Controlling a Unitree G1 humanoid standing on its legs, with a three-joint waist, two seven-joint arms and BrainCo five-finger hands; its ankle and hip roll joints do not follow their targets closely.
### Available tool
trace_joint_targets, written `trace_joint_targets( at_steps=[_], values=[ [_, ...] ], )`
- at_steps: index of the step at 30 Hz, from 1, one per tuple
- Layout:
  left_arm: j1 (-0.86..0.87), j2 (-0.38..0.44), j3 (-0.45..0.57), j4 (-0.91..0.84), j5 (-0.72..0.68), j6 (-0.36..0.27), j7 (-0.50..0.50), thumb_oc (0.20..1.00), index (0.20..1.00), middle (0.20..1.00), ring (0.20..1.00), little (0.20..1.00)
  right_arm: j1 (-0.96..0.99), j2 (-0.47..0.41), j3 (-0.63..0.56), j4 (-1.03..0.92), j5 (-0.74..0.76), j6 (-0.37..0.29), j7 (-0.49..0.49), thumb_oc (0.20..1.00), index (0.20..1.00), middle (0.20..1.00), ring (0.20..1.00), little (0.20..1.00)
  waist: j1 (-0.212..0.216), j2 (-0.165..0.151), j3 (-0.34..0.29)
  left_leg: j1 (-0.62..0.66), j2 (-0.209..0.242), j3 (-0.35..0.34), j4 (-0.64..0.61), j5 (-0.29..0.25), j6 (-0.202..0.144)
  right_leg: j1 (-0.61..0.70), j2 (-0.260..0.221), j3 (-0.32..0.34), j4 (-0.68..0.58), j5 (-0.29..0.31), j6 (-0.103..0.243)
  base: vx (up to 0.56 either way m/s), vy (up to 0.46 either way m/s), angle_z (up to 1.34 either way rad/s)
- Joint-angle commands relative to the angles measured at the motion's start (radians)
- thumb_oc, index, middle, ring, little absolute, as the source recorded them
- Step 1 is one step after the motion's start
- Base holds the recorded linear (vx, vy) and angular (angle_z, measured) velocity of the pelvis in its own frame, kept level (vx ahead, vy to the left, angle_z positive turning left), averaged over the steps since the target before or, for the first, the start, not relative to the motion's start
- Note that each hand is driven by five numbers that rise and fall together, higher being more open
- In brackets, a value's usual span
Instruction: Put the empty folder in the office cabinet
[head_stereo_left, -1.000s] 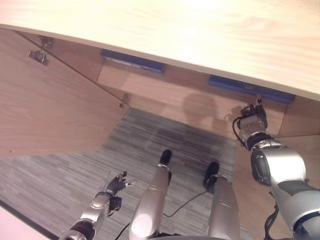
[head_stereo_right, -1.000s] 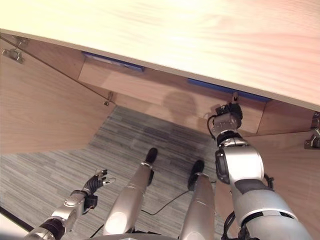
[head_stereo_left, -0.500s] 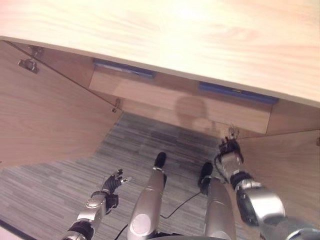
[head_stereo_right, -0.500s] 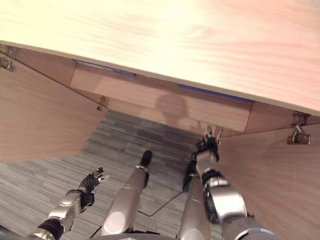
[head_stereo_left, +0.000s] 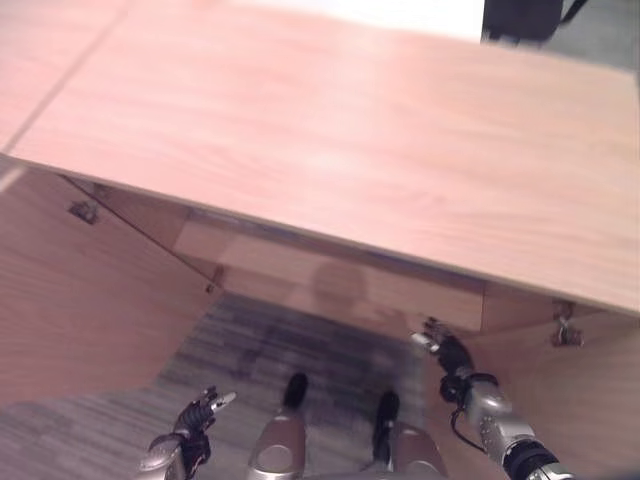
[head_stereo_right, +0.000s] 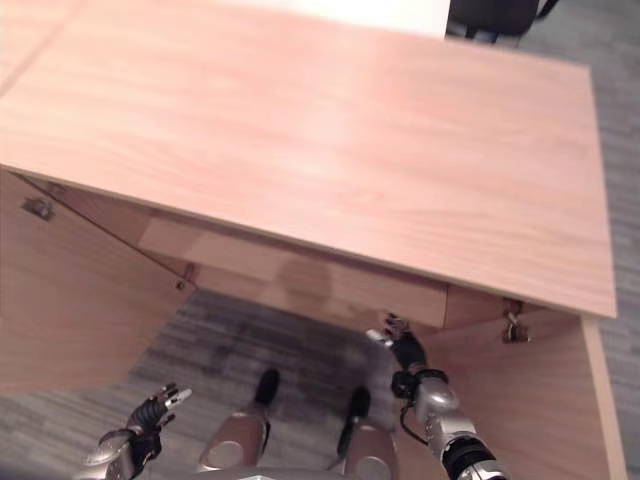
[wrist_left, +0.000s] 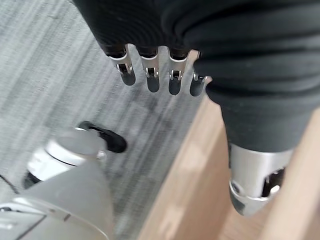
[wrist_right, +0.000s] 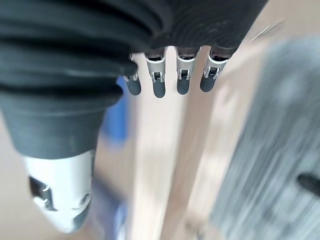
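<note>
Raised near the pale wooden cabinet (head_stereo_right: 300, 150), the right hand (head_stereo_right: 405, 350) is being held lower right, fingers straight; blue folders (wrist_right: 116, 120) are being glimpsed just beyond it.

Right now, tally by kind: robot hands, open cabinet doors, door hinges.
Hands: 2, left hand and right hand, both empty
Open cabinet doors: 2, left door and right door
Hinges: 3
Total: 7
</note>
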Motion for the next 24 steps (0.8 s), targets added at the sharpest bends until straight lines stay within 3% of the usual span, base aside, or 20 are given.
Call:
trace_joint_targets(
  at_steps=[1, 2, 3, 5, 9, 13, 16, 18, 22, 24],
  values=[
    [-0.034, -0.003, 0.002, 0.025, 0.026, -0.03, -0.001, 1.0, 1.0, 1.0, 1.0, 1.0, -0.011, -0.02, -0.043, -0.05, -0.084, -0.022, 0.012, 1.0, 1.0, 1.0, 1.0, 1.0, 0.019, 0.047, 0.026, -0.036, 0.082, 0.068, -0.1, 0.104, -0.059, -0.029, -0.007, -0.019, 0.069, -0.066, 0.029, -0.04, 0.057, 0.52],
    [-0.023, -0.029, 0.021, 0.03, 0.01, -0.026, -0.011, 1.0, 1.0, 1.0, 1.0, 1.0, 0.01, -0.033, -0.047, -0.081, -0.097, -0.02, 0.011, 1.0, 1.0, 1.0, 1.0, 1.0, 0.0, 0.042, 0.003, -0.033, 0.106, 0.224, -0.096, 0.131, -0.069, 0.031, -0.038, -0.076, -0.004, -0.044, 0.043, -0.02, 0.066, 0.59],
    [-0.024, -0.029, 0.021, 0.03, 0.01, -0.026, -0.011, 1.0, 1.0, 1.0, 1.0, 1.0, 0.01, -0.033, -0.048, -0.081, -0.097, -0.02, 0.011, 1.0, 1.0, 1.0, 1.0, 1.0, 0.0, 0.043, 0.001, -0.037, 0.105, 0.224, -0.097, 0.135, -0.068, 0.03, -0.038, -0.077, -0.009, -0.037, 0.044, -0.03, 0.104, 0.84],
    [-0.011, -0.039, 0.033, 0.021, 0.007, -0.021, -0.019, 1.0, 1.0, 1.0, 1.0, 1.0, 0.02, -0.034, -0.041, -0.092, -0.113, -0.012, 0.011, 1.0, 1.0, 1.0, 1.0, 1.0, -0.021, 0.035, -0.014, -0.004, 0.153, 0.374, -0.082, 0.141, -0.073, 0.053, -0.057, -0.098, -0.032, -0.013, 0.053, 0.0, 0.116, 0.96],
    [0.019, -0.047, 0.064, 0.031, 0.027, -0.024, -0.018, 1.0, 1.0, 1.0, 1.0, 1.0, 0.05, -0.034, -0.047, -0.109, -0.124, 0.006, 0.033, 1.0, 1.0, 1.0, 1.0, 1.0, -0.037, 0.024, -0.05, 0.059, 0.22, 0.413, -0.028, 0.124, -0.088, 0.088, -0.093, -0.116, -0.028, 0.011, 0.056, 0.05, 0.164, 0.28],
    [0.031, -0.053, 0.098, 0.065, 0.022, -0.022, -0.009, 1.0, 1.0, 1.0, 1.0, 1.0, 0.062, -0.014, -0.039, -0.077, -0.124, 0.02, 0.038, 1.0, 1.0, 1.0, 1.0, 1.0, -0.046, 0.024, -0.106, 0.136, 0.286, 0.443, -0.05, 0.149, -0.123, 0.097, -0.12, -0.15, -0.036, 0.042, 0.078, 0.0, 0.299, 0.5],
    [0.028, -0.036, 0.103, 0.072, 0.039, -0.016, -0.011, 1.0, 1.0, 1.0, 1.0, 1.0, 0.065, 0.013, -0.04, -0.07, -0.123, 0.033, 0.039, 1.0, 1.0, 1.0, 1.0, 1.0, -0.032, -0.015, -0.12, 0.151, 0.245, 0.45, -0.089, 0.074, -0.116, 0.113, -0.172, -0.162, -0.07, 0.118, 0.122, -0.03, 0.45, 0.39],
    [0.004, -0.016, 0.098, 0.076, 0.056, -0.022, 0.001, 1.0, 1.0, 1.0, 1.0, 1.0, 0.039, 0.053, -0.028, -0.036, -0.128, 0.039, 0.024, 1.0, 1.0, 1.0, 1.0, 1.0, -0.003, -0.054, -0.108, 0.136, 0.199, 0.436, -0.069, 0.019, -0.091, 0.108, -0.223, -0.166, -0.082, 0.175, 0.151, -0.11, 0.351, 0.3],
    [-0.029, 0.022, 0.078, 0.065, 0.076, -0.026, 0.005, 1.0, 1.0, 1.0, 1.0, 1.0, 0.029, 0.091, -0.032, -0.014, -0.105, 0.037, 0.011, 1.0, 1.0, 1.0, 1.0, 1.0, 0.023, -0.089, -0.089, 0.092, 0.147, 0.383, -0.031, -0.02, -0.061, 0.115, -0.261, -0.174, -0.07, 0.206, 0.165, -0.05, 0.202, 0.46],
    [-0.061, 0.043, 0.06, 0.071, 0.065, -0.026, 0.008, 1.0, 1.0, 1.0, 1.0, 1.0, 0.027, 0.112, -0.025, -0.012, -0.104, 0.039, 0.003, 1.0, 1.0, 1.0, 1.0, 1.0, -0.006, -0.096, -0.074, 0.066, 0.089, 0.301, -0.027, -0.024, -0.022, 0.084, -0.219, 0.026, -0.023, 0.21, 0.153, 0.02, 0.266, 0.77]
  ],
)
